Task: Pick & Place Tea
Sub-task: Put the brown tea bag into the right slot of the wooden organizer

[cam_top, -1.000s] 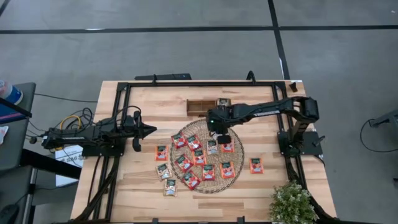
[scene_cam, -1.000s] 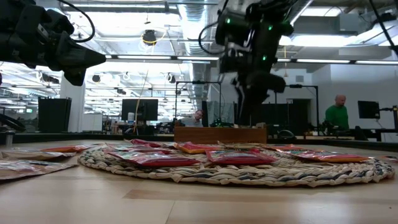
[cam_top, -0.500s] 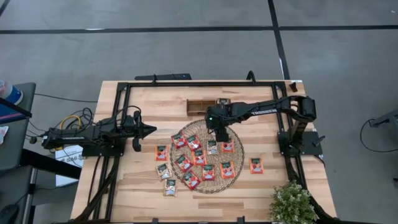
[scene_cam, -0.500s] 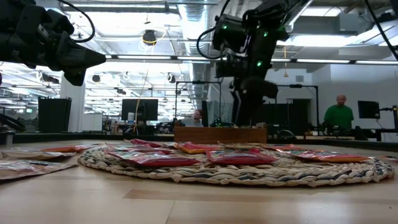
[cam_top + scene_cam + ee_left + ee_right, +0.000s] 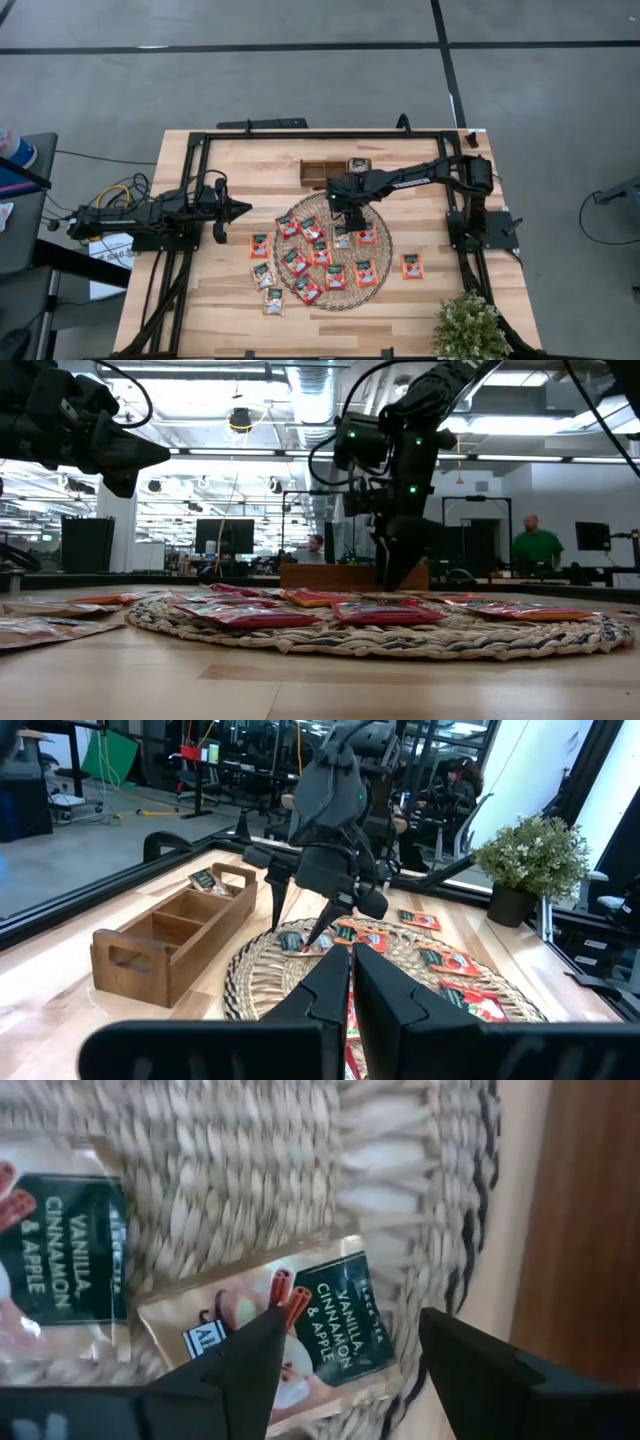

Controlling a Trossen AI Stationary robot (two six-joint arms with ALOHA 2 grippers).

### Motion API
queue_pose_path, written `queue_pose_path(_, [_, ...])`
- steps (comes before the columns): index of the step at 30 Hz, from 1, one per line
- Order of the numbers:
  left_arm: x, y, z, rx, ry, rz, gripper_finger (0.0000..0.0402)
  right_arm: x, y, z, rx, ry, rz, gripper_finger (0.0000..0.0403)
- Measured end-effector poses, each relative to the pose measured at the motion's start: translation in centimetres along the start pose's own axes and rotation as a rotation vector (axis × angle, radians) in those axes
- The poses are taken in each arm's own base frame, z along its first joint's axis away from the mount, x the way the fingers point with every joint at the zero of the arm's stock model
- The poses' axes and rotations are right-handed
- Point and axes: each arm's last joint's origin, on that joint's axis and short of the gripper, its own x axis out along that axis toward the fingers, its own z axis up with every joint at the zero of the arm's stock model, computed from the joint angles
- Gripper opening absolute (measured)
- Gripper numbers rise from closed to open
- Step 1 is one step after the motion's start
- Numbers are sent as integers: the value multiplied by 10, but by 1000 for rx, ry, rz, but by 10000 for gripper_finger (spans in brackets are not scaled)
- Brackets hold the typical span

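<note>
Right gripper hanging open at frame centre over a pale vanilla-cinnamon tea sachet on the round woven mat, left gripper waiting closed at centre left.

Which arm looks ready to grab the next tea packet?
The right: its open end effector hangs just above a tea sachet on the woven mat. The left end effector waits shut, off the mat.
</note>
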Motion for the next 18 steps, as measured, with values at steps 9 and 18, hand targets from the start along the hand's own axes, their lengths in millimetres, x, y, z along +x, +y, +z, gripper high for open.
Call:
queue_pose_path(9, [0, 0, 0, 0, 0, 0, 8, 3, 1, 0, 21, 12, 9, 168])
queue_pose_path(18, [0, 0, 0, 0, 0, 0, 8, 4, 2, -2, 44, 18, 32, 69])
